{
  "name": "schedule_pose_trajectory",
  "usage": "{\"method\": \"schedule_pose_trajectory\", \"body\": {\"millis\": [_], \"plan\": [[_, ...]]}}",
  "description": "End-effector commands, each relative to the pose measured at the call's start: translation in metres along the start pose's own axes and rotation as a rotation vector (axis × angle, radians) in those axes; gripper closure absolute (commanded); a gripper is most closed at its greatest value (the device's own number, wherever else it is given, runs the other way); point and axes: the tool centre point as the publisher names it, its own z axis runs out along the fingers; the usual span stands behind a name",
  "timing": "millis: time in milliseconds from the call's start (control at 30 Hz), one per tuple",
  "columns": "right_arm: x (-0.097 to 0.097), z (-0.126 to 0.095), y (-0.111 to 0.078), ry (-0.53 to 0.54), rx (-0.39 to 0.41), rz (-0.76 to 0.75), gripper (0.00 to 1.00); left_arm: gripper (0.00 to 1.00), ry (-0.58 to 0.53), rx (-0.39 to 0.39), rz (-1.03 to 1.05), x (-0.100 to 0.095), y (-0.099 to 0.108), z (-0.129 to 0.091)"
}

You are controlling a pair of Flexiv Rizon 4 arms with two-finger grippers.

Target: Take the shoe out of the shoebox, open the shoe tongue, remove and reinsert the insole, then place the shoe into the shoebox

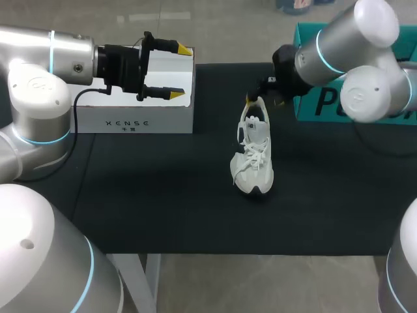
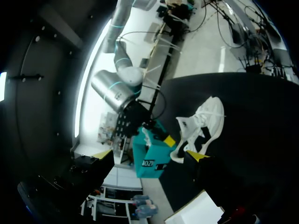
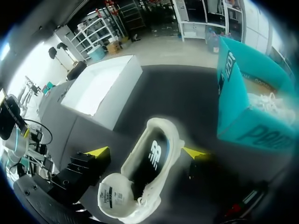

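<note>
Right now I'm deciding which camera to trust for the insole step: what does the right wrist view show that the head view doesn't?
Only the right wrist view: the dark insole inside the shoe, the heel sitting between the open right jaws, and something white and crumpled inside the teal shoebox. Only the head view: the shoe's toe and the right arm over its heel. Both: the shoe, the black table, the white box and the teal shoebox.
</note>
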Motion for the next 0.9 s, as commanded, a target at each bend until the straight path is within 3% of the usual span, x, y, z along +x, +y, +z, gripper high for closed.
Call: {"method": "schedule_pose_trajectory", "body": {"millis": [33, 67, 100, 467, 900], "plan": [[0.011, -0.002, 0.013, -0.429, 0.123, 0.017, 0.00, 0.00, 0.005, -0.001, 0.000, -0.001, -0.001, -0.001], [0.011, -0.002, 0.013, -0.455, 0.130, 0.025, 0.55, 0.00, 0.005, -0.001, 0.000, -0.001, -0.001, -0.001], [0.011, 0.000, 0.014, -0.440, 0.121, 0.033, 1.00, 0.00, 0.005, -0.001, 0.000, -0.001, -0.001, -0.001], [-0.001, 0.020, 0.005, -0.480, 0.111, 0.061, 1.00, 0.00, 0.005, -0.001, 0.000, -0.001, -0.001, -0.001], [-0.023, 0.040, -0.011, -0.451, 0.124, 0.135, 1.00, 0.00, 0.005, -0.001, 0.000, -0.001, -0.001, -0.001]]}}
